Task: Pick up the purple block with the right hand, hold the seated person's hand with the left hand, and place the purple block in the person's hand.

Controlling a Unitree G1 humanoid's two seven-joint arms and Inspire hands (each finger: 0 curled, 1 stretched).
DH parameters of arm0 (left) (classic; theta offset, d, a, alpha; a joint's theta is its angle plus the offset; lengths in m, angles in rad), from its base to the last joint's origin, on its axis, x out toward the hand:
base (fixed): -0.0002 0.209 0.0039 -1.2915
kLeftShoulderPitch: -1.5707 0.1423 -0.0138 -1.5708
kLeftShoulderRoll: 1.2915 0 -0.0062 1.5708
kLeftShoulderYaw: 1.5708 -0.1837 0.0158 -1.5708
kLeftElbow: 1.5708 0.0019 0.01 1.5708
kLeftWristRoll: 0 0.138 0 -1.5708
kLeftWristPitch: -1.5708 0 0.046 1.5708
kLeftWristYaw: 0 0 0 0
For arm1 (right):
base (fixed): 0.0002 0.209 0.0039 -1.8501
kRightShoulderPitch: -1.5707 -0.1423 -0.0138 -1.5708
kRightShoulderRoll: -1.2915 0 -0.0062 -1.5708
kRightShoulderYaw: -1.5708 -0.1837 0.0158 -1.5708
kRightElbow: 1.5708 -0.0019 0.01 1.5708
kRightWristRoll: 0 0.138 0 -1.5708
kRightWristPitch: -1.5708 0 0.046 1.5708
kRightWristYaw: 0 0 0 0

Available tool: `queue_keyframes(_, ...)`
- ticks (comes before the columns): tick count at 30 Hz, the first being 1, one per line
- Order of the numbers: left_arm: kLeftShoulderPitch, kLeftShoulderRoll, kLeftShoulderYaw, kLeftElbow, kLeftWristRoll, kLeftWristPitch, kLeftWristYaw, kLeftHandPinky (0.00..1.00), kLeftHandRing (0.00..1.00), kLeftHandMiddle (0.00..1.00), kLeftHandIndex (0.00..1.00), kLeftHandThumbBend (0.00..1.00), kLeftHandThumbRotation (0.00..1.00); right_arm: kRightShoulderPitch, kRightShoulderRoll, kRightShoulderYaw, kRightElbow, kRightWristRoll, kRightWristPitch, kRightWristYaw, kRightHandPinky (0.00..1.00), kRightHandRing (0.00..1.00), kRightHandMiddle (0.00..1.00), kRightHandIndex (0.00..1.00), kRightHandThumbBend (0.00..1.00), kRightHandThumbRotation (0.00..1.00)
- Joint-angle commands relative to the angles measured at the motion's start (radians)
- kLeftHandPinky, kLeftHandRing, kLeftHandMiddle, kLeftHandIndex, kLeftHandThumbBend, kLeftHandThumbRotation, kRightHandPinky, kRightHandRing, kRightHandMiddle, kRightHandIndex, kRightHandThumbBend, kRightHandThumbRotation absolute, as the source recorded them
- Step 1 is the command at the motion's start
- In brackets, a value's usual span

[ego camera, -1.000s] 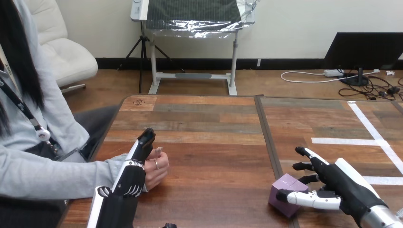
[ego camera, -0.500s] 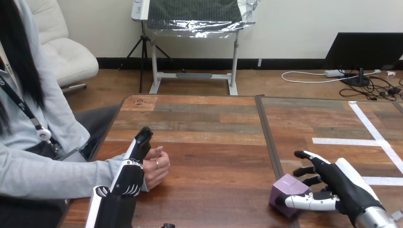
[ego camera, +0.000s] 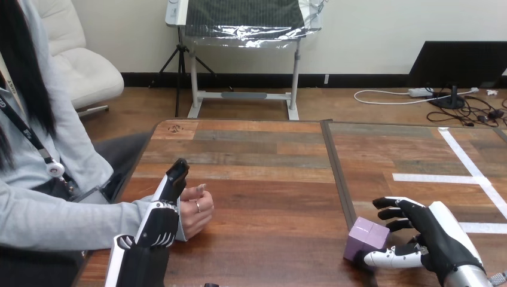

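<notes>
1. Plainly, from the head view, the pick-up is the step in hand: the purple block sits flat on the wooden table near its front edge, on the robot's right side, and is not yet lifted.
2. On that side, the right hand lies just beside the block, with its palm turned toward it. Its fingers are spread and only lightly bent past the block's far right corner. Its thumb stretches along the near lower edge. I judge the hand released, bracketing the block rather than clamping it.
3. Across the table, the left hand stands on edge beside the person's hand, which rests on the table as a loose fist. The robot's fingers there point straight up and forward, uncurled. The two hands only overlap in the view, but no hold is made.
4. Next, I judge, the right hand must close thumb and fingers on opposite faces of the block, squarely enough that the block does not twist or skid out, before it lifts.
5. Afterwards, the left hand has to wrap round the person's hand, and that fist must turn palm up and open to receive the block, which for now lies well apart from it.
</notes>
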Motion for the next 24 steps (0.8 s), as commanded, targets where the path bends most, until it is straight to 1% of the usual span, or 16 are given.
queue_keyframes(1,-0.027,0.005,0.003,-0.045,-0.002,-0.014,0.005,1.0,0.98,0.98,0.94,1.0,0.61,0.008,-0.002,0.005,0.017,-0.021,0.038,-0.019,0.68,0.75,0.78,0.79,0.86,0.05)
queue_keyframes(4,-0.024,-0.001,0.015,-0.046,0.009,-0.015,0.01,1.0,0.98,0.98,0.94,1.0,0.61,0.007,-0.003,0.006,0.012,-0.023,0.051,-0.018,0.68,0.75,0.79,0.81,0.87,0.1)
queue_keyframes(12,-0.026,0.002,0.006,-0.049,0.003,-0.016,0.012,0.99,0.98,0.97,0.94,1.0,0.62,0.007,-0.008,0.01,0.001,-0.025,0.068,-0.012,0.7,0.78,0.82,0.86,0.9,0.2)
queue_keyframes(13,-0.026,0.0,0.013,-0.047,0.009,-0.018,0.014,0.99,0.98,0.97,0.94,1.0,0.62,0.008,-0.008,0.009,0.001,-0.023,0.064,-0.013,0.7,0.78,0.82,0.87,0.91,0.21)
queue_keyframes(15,-0.027,-0.004,0.022,-0.045,0.017,-0.021,0.016,0.99,0.97,0.97,0.93,1.0,0.62,0.009,-0.007,0.008,0.001,-0.021,0.059,-0.016,0.7,0.79,0.82,0.87,0.91,0.19)
queue_keyframes(18,-0.025,0.0,0.014,-0.052,0.011,-0.013,0.015,0.99,0.97,0.97,0.93,1.0,0.62,0.008,0.001,0.0,0.006,-0.011,0.049,-0.027,0.7,0.79,0.82,0.87,0.9,0.14)
queue_keyframes(19,-0.024,0.0,0.014,-0.053,0.01,-0.012,0.015,0.99,0.97,0.97,0.93,1.0,0.62,0.008,0.006,-0.003,0.009,-0.011,0.044,-0.038,0.7,0.78,0.82,0.86,0.9,0.13)
queue_keyframes(20,-0.024,-0.001,0.014,-0.054,0.011,-0.012,0.016,0.99,0.97,0.97,0.93,1.0,0.62,0.008,0.008,-0.005,0.011,-0.011,0.041,-0.045,0.7,0.78,0.82,0.85,0.9,0.09)
queue_keyframes(24,-0.023,-0.001,0.012,-0.058,0.01,-0.01,0.016,0.98,0.97,0.97,0.93,1.0,0.62,0.006,0.017,-0.009,0.02,-0.016,0.036,-0.077,0.69,0.77,0.8,0.83,0.9,0.04)
